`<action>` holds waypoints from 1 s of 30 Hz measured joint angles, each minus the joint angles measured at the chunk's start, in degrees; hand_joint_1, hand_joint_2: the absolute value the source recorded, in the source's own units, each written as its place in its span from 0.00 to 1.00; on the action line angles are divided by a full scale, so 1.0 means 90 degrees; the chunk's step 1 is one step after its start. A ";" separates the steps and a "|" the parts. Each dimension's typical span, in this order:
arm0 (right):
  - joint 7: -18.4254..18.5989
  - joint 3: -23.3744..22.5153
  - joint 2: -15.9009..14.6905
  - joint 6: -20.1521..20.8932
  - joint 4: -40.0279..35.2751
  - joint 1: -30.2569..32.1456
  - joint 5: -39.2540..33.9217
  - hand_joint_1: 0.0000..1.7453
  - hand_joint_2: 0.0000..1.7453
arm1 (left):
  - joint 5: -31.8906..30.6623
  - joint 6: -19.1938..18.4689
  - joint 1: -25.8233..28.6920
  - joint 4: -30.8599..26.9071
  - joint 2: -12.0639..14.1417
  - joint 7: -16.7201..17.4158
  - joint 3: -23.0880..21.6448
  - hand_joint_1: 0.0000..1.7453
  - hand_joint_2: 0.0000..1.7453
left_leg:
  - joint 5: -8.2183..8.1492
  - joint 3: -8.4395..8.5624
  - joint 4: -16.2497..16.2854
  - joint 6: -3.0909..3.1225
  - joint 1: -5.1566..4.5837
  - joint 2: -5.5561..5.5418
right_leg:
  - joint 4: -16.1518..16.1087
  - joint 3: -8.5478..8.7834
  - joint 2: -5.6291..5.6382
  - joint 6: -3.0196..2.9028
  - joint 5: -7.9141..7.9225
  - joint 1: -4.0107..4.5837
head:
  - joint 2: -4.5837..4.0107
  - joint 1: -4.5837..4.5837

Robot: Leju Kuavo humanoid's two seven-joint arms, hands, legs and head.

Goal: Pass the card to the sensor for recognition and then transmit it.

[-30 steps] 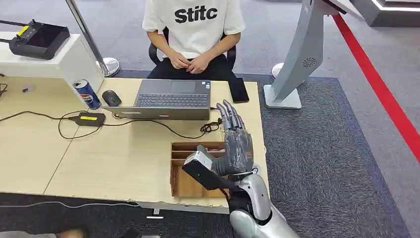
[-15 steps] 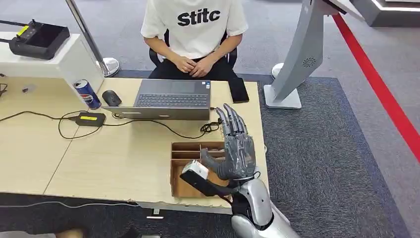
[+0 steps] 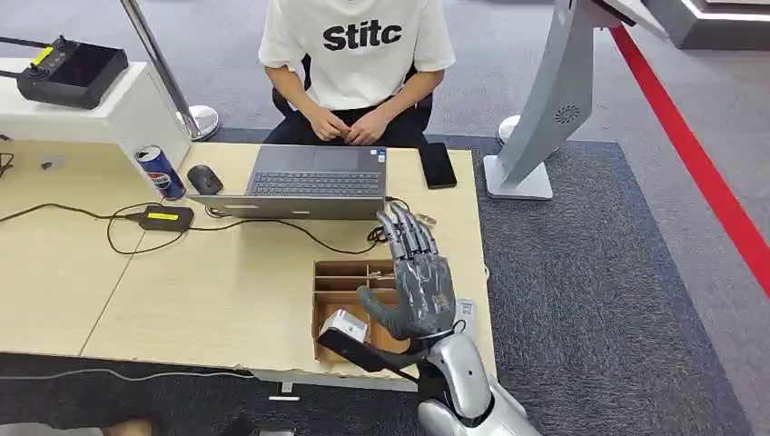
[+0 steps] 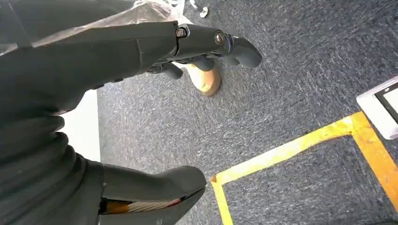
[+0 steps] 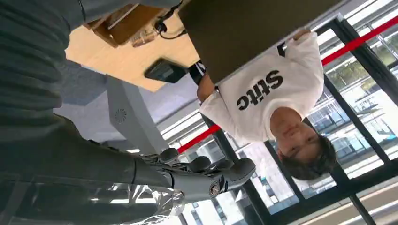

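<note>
While the right arm rises from the near edge of the wooden table (image 3: 227, 291), the right hand (image 3: 413, 286) stands upright above the cardboard organizer (image 3: 340, 309), palm turned toward the organizer's open compartments. Its fingers (image 3: 404, 232) point away from the robot toward the laptop (image 3: 313, 182), straight and slightly spread, and the thumb juts out sideways over the organizer. Nothing is seen in the hand: it is open-handed and empty. A small white-and-dark device, the camera mounted on the right wrist, juts over the organizer's near side, just beside the thumb; whether the thumb touches it cannot be told. The card cannot be made out with certainty in any view.

Beyond the organizer, the laptop sits open on the table with a black cable (image 3: 300, 232) running between the two. A black phone (image 3: 437, 165) lies on the table farther from the organizer than the laptop's right corner. A soda can (image 3: 160, 172), a mouse (image 3: 204, 179) and a black power brick (image 3: 162, 218) lie well apart from the organizer, off its left side. A person in a white printed shirt (image 3: 359, 45) sits behind the laptop, hands together.

The left hand (image 4: 141, 56) hangs over grey carpet (image 4: 291, 84) marked with yellow tape (image 4: 300, 145), fingers loosely curved and apart, thumb separate, holding nothing.
</note>
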 joint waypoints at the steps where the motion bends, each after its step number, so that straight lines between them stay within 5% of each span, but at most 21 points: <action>1: -0.0027 0.0022 0.0015 0.0050 0.0036 -0.0001 -0.0015 0.00 1.00 | -0.0010 -0.0017 -0.0012 0.0000 0.0000 0.0010 0.0000 0.00 1.00 | 0.0000 0.0000 0.0000 0.0000 0.0000 0.0000 | 0.0000 0.0000 0.0000 0.0000 0.0000 0.0000 | 0.0000 0.0000; 30: -0.0044 0.0328 0.0119 0.0325 0.0578 -0.0058 -0.0318 0.10 1.00 | -0.0095 -0.0051 -0.0077 0.0000 0.0000 0.0027 0.0007 0.00 1.00 | 0.0000 0.0000 0.0000 0.0000 0.0000 0.0000 | 0.0000 0.0000 0.0000 0.0000 0.0000 0.0000 | 0.0000 0.0000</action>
